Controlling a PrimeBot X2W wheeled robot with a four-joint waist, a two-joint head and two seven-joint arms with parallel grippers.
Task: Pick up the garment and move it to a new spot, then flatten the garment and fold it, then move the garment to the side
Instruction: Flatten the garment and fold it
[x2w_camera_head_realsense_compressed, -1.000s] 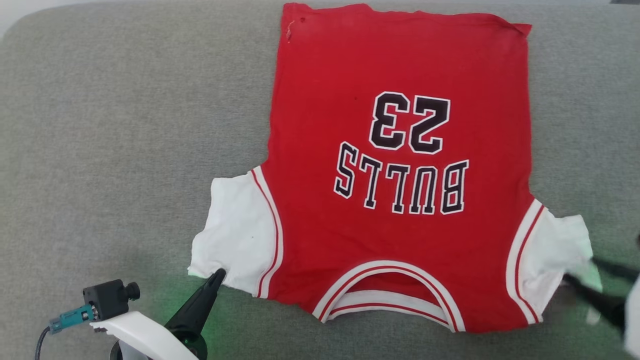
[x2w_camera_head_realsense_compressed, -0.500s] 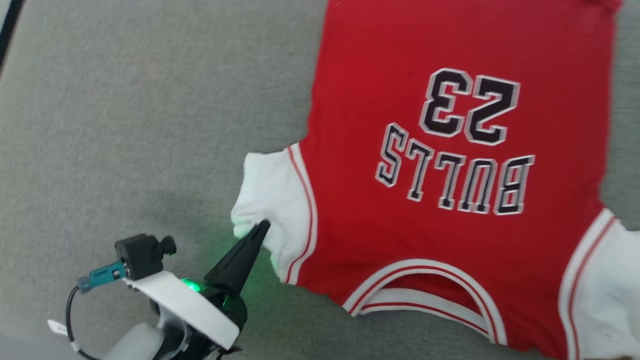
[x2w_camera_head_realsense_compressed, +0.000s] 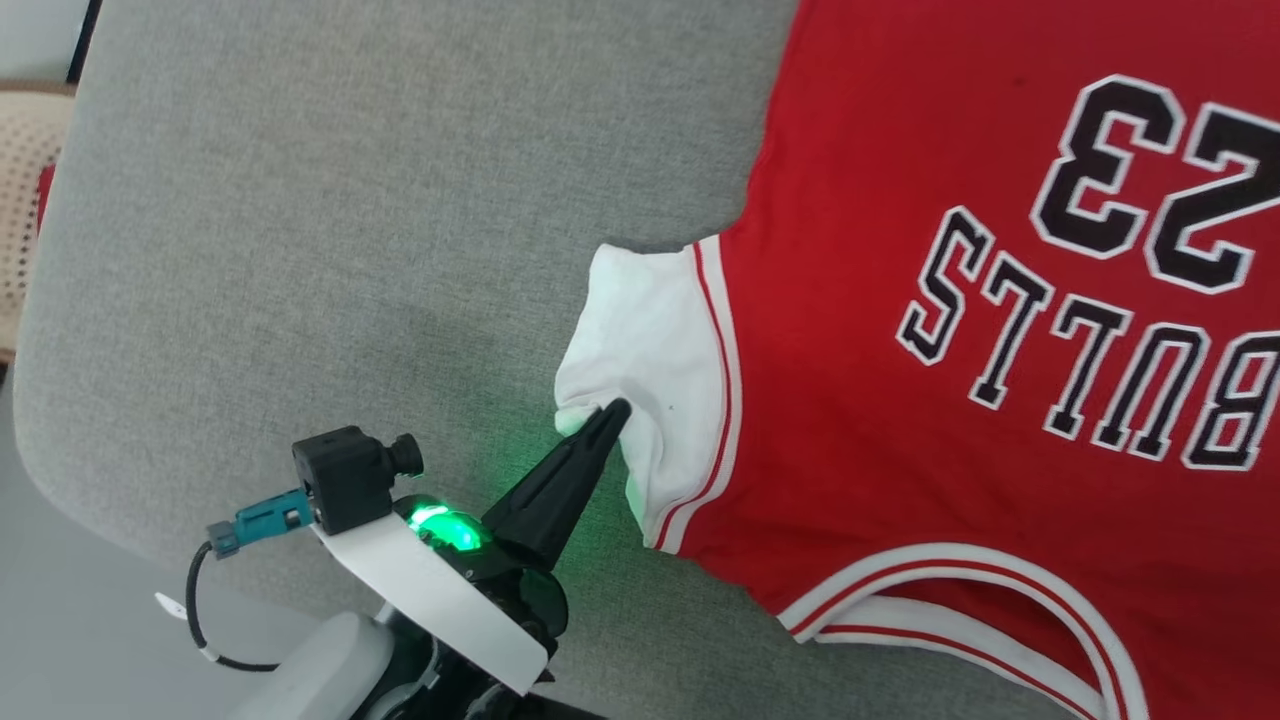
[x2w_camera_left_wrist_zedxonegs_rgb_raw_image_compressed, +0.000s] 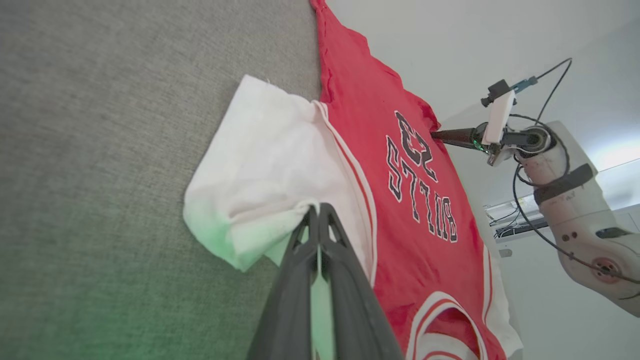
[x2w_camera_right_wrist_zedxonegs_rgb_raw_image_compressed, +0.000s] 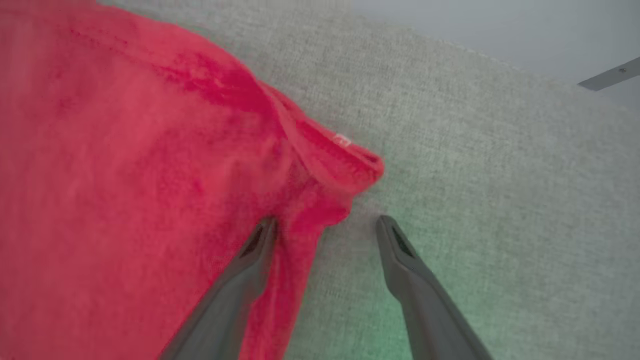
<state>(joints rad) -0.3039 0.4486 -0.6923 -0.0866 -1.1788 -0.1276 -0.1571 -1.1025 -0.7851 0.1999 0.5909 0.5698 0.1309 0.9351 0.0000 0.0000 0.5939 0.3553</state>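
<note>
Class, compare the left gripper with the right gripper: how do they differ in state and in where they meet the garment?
The left gripper is shut, pinching the garment's white sleeve; the right gripper is open, holding nothing. The left sits at white fabric, the right straddles a red corner. Both have dark fingers and work at the garment's edge.

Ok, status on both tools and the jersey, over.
Left tool shut on jersey at white sleeve. Right tool open at red hem corner. Spread lettering-up on grey cushion. Nothing in the way.
</note>
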